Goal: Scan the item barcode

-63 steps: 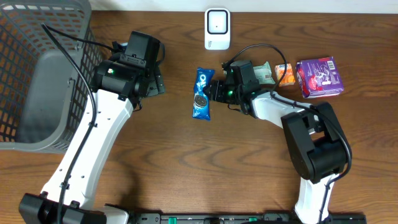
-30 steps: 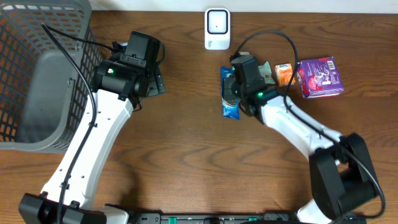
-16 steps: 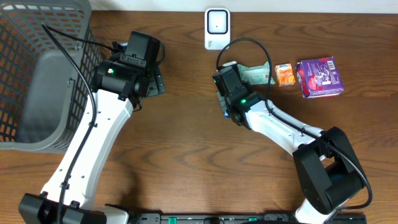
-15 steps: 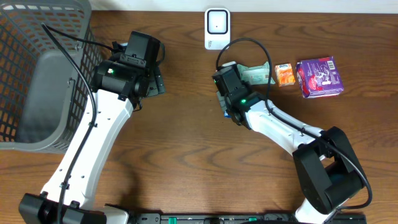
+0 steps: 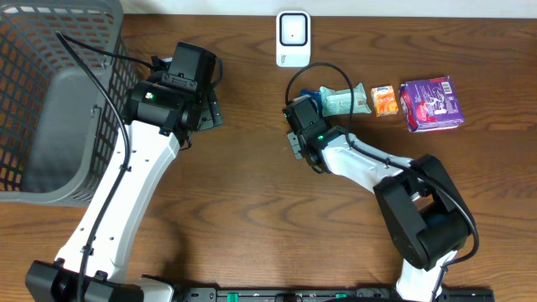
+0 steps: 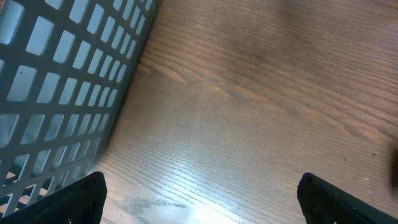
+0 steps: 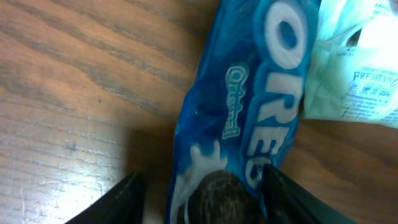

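Oreo pack (image 7: pixel 249 106) lies flat on the table (image 5: pixel 252 218), logo side up, directly under the right gripper (image 7: pixel 200 177). Jaws are apart and straddle the pack's lower end. Bare wood shows btwn the left-hand finger (image 7: pixel 121 199) and the film; the other finger sits at the pack's edge, contact unclear. So no clamp on it, pack rests on its own.

Left gripper (image 6: pixel 199 193) is fully spread w/ nothing btwn the pads, parked over bare wood just beside the basket (image 5: pixel 50 84). Prob idle, keeping out of the way.

Scanner (image 5: pixel 292 38) stands at the table's far edge, a small gap from the pack. No barcode visible on the face shown, prob underside or a seam. My read: scan not done, pack needs a grip and a turn toward the scanner window.

Materials:
- pack: glossy blue film, soft, crinkled, long narrow pillow shape. Likely to flex and slip in a pinch.
- pale green packet (image 7: pixel 354 68): thin wrinkly film, overlaps or touches the pack's far end, can't tell which. Risk of it dragging along.
- orange box (image 5: pixel 383 99) and purple box (image 5: pixel 430 103): rigid-looking cartons, further right.
- table: brown wood grain, semi-gloss, glare patch in left wrist view.
- basket: grey plastic lattice, square holes.
- scanner: white, rounded-rect.
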Controlling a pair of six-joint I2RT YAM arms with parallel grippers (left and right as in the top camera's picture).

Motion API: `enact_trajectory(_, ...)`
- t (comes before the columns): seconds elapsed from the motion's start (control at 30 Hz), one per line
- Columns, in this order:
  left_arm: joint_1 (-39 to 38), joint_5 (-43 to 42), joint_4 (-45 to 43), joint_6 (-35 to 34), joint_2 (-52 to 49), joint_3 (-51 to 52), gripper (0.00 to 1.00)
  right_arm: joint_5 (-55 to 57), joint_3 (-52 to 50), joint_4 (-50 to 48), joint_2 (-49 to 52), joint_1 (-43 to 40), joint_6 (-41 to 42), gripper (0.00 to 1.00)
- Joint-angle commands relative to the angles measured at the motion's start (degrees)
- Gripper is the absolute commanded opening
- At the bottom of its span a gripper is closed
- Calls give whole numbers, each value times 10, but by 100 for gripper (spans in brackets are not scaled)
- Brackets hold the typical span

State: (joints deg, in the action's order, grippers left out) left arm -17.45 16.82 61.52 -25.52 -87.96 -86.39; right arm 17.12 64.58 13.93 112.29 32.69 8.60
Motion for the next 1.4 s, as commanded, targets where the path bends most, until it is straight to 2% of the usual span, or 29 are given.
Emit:
enact_trajectory(0.0, 1, 4, 2, -5, -1, -1, 98, 4, -1, 6, 15, 9, -6, 52)
enact_trajectory(0.07, 1, 4, 2, -5, -1, -1, 98, 6, -1, 2, 15, 11, -6, 42)
enact_trajectory(0.13, 1, 4, 2, -5, -1, -1, 98, 6, -1, 0, 15, 11, -5, 26)
enact_trajectory(0.3, 1, 4, 2, -5, -1, -1, 98, 6, -1, 0, 15, 11, -5, 1)
enact_trajectory(0.47, 1, 4, 2, -5, -1, -1, 98, -31, 1, 0, 15, 11, 2, 1)
enact_trajectory(0.87, 1, 4, 2, -5, -1, -1, 98, -356, 121, 8, 14, -20, 76, 1)
enact_trajectory(1.17, 1, 4, 2, -5, -1, -1, 98, -619, 117, -79, 26, -116, 236, 1)
enact_trajectory(1.37, 1, 4, 2, -5, -1, -1, 98, -693, 92, -131, 79, -143, 346, 1)
